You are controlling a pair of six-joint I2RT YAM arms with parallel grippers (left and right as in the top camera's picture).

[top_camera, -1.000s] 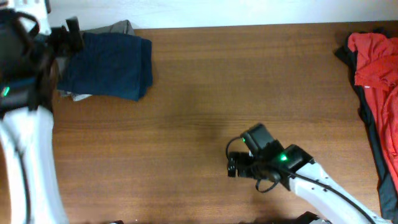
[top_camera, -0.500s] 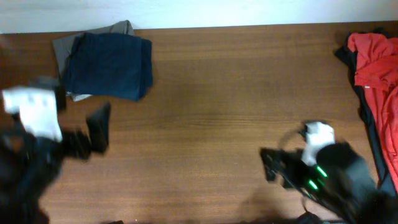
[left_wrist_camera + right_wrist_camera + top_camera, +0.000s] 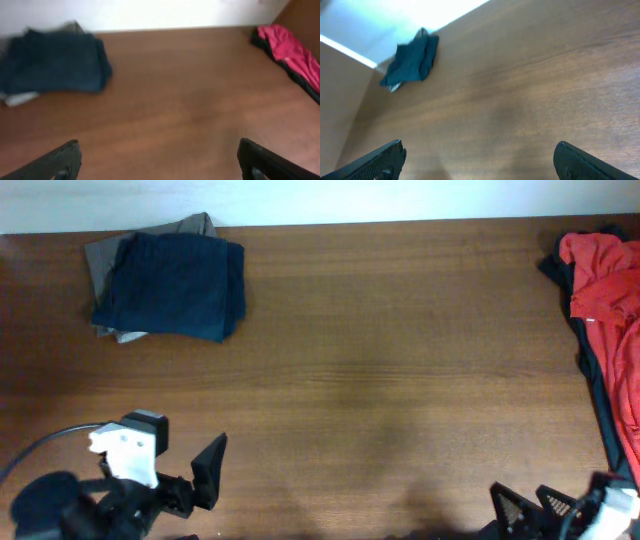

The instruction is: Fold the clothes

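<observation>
A folded dark navy garment [image 3: 175, 285] lies at the table's back left, on top of an olive-grey garment [image 3: 108, 252]. It also shows in the left wrist view [image 3: 52, 62] and small in the right wrist view [image 3: 412, 60]. A bright red garment [image 3: 605, 275] lies crumpled at the right edge over a dark one [image 3: 600, 395]; it also shows in the left wrist view [image 3: 290, 50]. My left gripper [image 3: 157, 160] is open and empty at the front left [image 3: 205, 475]. My right gripper [image 3: 480, 160] is open and empty at the front right [image 3: 530, 515].
The brown wooden table [image 3: 380, 360] spans the view. A pale wall runs along its far edge [image 3: 350, 200].
Both arms have pulled back from the table to its front edge. The left arm left the navy garment, which now lies folded and uncovered. The right arm moved toward the front and right.
</observation>
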